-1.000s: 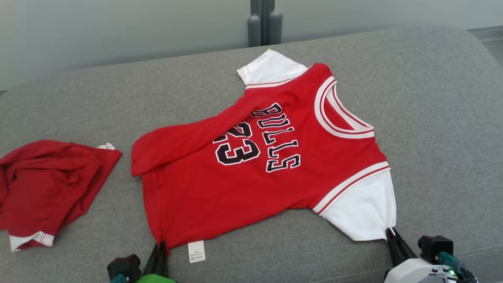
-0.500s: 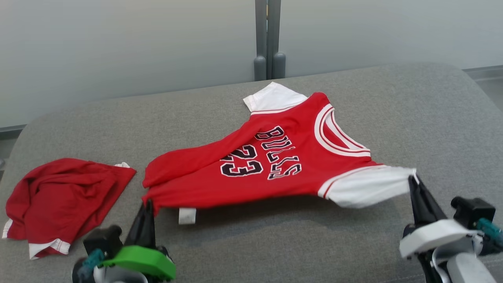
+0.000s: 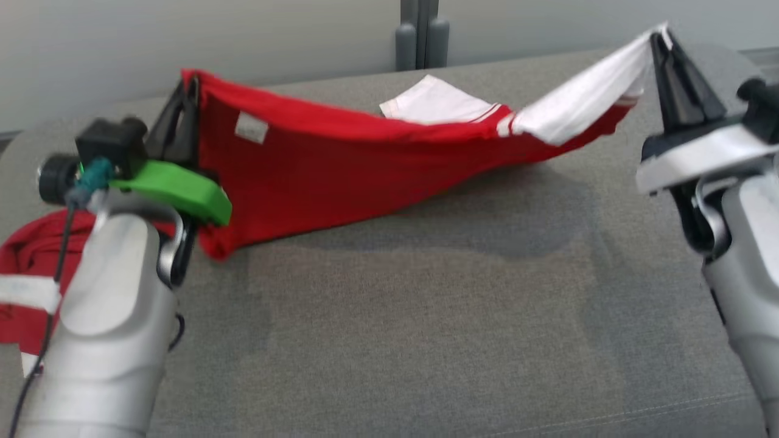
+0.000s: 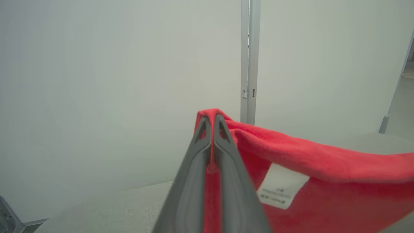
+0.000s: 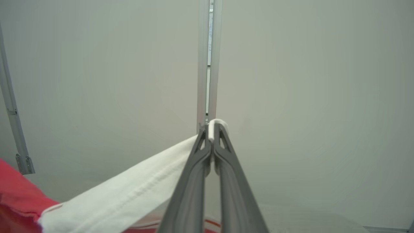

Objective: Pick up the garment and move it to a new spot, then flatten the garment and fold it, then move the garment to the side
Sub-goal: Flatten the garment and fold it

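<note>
Garment: a red jersey with white sleeves (image 3: 316, 158) (image 4: 323, 161), lifted and stretched between the two arms above the grey sofa cushion (image 3: 426, 316), sagging in the middle.
Left fingers (image 3: 175, 125) (image 4: 194, 181): together, clamped on a corner of the red hem, raised over the cushion's far left corner.
Right fingers (image 3: 681, 85) (image 5: 233, 187): together, clamped on the end of one white sleeve (image 3: 584, 100) (image 5: 129, 194), raised over the far right corner.
Other sleeve (image 3: 435, 100): white, lying flat on the cushion near the middle of its far edge.
Label (image 3: 251, 128) (image 4: 281, 189): a small white tag on the red cloth, just beside the left fingers.
Second cloth (image 3: 24, 255): crumpled, red with white trim, at the cushion's left edge, partly behind the left forearm.
Background: a pale wall with a grey upright post (image 3: 420, 30) behind the far edge.
</note>
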Robot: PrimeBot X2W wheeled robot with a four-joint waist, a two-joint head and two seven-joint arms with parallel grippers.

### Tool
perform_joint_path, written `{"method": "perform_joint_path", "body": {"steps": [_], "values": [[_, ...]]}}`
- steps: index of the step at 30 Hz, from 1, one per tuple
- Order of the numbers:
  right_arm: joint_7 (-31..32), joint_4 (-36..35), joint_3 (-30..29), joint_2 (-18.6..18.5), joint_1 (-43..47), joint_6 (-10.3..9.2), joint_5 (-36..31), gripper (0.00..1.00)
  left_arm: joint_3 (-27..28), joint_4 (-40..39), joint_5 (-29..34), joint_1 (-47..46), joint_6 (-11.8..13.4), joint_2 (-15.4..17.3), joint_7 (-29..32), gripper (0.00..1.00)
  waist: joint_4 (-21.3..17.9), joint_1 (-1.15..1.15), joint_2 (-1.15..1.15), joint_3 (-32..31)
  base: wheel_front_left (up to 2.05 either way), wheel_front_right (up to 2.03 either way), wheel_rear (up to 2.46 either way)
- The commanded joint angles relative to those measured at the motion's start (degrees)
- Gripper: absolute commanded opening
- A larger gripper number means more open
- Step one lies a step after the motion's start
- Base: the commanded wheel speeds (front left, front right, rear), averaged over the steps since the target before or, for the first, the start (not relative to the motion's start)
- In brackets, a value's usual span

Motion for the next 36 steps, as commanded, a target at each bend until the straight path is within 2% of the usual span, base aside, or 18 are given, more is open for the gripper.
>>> {"method": "perform_joint_path", "body": {"steps": [1, 3, 7, 11, 14, 17, 21, 25, 31, 36], "values": [[-0.04, 0.85, 0.62, -0.83, -4.02, -0.04, 0.02, 0.0, -0.94, 0.75, -0.43, -4.12, -0.07, 0.71, -0.02, 0.0, 0.13, 0.0, 0.0, 11.17, 0.0, 0.0, 0.0], [-0.04, 3.58, 0.23, -1.08, -11.3, -0.07, 1.48, 0.0, -2.12, 1.84, -0.91, -11.57, -0.07, 1.58, -0.03, 0.0, 0.25, 0.0, 0.0, 16.77, 0.0, 0.0, 0.0], [-0.04, 8.5, 0.4, -1.05, -26.85, -0.05, -1.14, 0.0, -3.25, 5.72, 0.74, -24.22, -0.08, 3.52, -0.03, 0.0, 0.1, 0.0, 0.0, 24.24, 0.0, 0.0, 0.0], [-0.04, 8.93, -5.49, -0.53, -41.01, -0.07, -5.26, 0.0, -1.28, 4.73, 3.17, -35.57, 1.01, 4.13, -0.03, 0.0, -0.37, 0.0, 0.0, 27.19, 0.0, 0.0, 0.0], [-0.03, 7.18, -9.82, -0.03, -47.31, -0.06, -9.79, 0.0, 0.45, 2.1, 5.6, -40.65, 2.38, 5.07, -0.02, 0.0, -0.93, 0.0, 0.0, 27.3, 0.0, 0.0, 0.0], [-0.03, 6.04, -11.66, 0.49, -50.16, -0.06, -12.23, 0.0, 1.3, -0.35, 7.2, -43.48, 2.64, 5.52, -0.03, 0.0, -1.43, 0.0, 0.0, 27.45, 0.0, 0.0, 0.0], [-0.03, 6.19, -11.13, 1.75, -49.46, -0.06, -13.4, 0.0, 2.5, -1.81, 8.51, -42.53, 2.36, 5.27, -0.02, 0.0, -2.39, 0.0, 0.0, 28.72, 0.0, 0.0, 0.0], [-0.03, 5.55, -9.74, 1.07, -46.26, -0.06, -11.19, 0.0, 4.55, -0.3, 7.76, -38.18, 2.02, 4.69, -0.03, 0.0, -2.63, 0.0, 0.0, 32.06, 0.0, 0.0, 0.0], [-0.04, 0.66, -3.97, -0.73, -35.1, -0.07, -3.49, 0.0, 9.05, 0.46, 6.19, -26.54, 1.58, 2.56, -0.03, 0.0, -3.04, 0.0, 0.0, 34.03, 0.0, 0.0, 0.0], [-0.04, -5.1, -2.27, -2.92, -21.9, -0.06, 2.17, 0.0, 13.24, -1.02, 5.28, -14.29, 0.86, -1.08, -0.03, 0.0, -2.95, 0.0, 0.0, 31.17, 0.0, 0.0, 0.0]]}}
